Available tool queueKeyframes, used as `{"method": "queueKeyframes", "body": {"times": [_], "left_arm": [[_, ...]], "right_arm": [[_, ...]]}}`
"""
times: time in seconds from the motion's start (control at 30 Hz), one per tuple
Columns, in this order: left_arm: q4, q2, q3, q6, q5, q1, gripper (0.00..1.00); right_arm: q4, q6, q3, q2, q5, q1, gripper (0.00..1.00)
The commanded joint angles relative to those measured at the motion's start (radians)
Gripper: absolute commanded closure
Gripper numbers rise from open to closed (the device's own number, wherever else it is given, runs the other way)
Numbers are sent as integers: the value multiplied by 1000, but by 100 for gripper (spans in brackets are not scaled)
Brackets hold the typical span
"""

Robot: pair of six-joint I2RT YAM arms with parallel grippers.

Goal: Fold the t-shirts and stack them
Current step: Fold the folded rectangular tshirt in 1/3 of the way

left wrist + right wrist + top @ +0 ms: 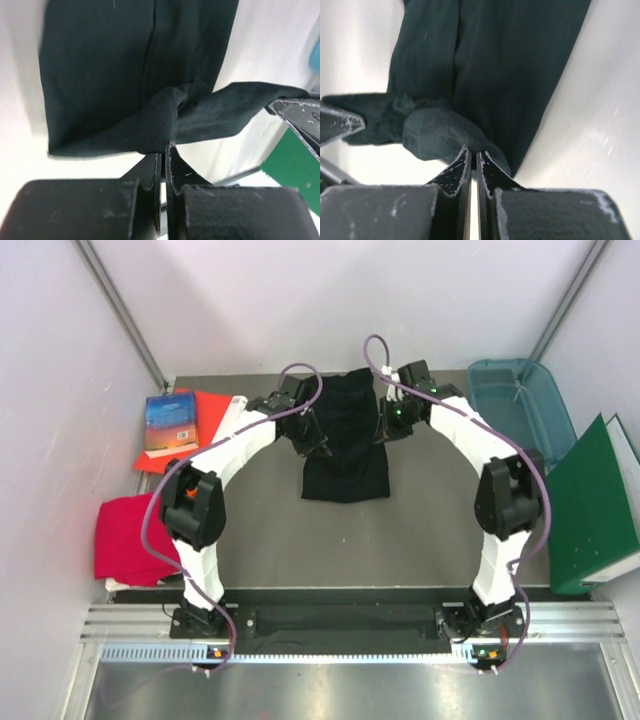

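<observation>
The black t-shirt [346, 440] hangs as a long folded strip at the table's back centre, held up between both grippers. My left gripper [312, 436] is shut on its left edge; in the left wrist view [164, 150] the jaws pinch bunched black cloth [150, 90]. My right gripper [384, 428] is shut on its right edge; in the right wrist view [474, 152] the jaws pinch a cloth fold [485, 65]. The crimson-pink t-shirt [130, 536] lies folded at the table's left edge, near the left arm's base.
A blue book [168, 422] lies on a flat red sheet [205, 425] at the back left. A teal bin [520, 395] stands at the back right. A green binder [592, 505] leans at the right edge. White walls enclose the table.
</observation>
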Motion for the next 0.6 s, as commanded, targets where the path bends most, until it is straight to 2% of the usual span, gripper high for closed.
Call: {"method": "queueKeyframes", "body": {"times": [0.0,0.2,0.23,0.27,0.3,0.33,0.4,0.43,0.53,0.57], "left_arm": [[-59,96,132,38,-10,44,100],[-45,224,209,30,35,93,100],[-42,256,230,30,38,102,95],[-27,268,241,29,71,111,75],[-18,276,253,24,84,129,55],[-6,270,256,26,82,136,38],[43,233,241,29,35,146,11],[72,181,197,42,23,148,1],[129,83,94,81,4,151,1],[128,64,70,87,3,151,1]], "right_arm": [[-25,-33,205,159,26,-7,100],[10,4,364,324,58,-9,96],[7,9,415,363,84,-10,91],[5,21,433,378,93,-13,84],[25,21,443,384,103,-16,83],[54,27,409,363,126,-18,72],[223,53,319,296,156,-21,45],[284,62,220,216,182,-22,22],[355,84,88,90,206,-30,5],[361,84,51,59,209,-32,3]]}}
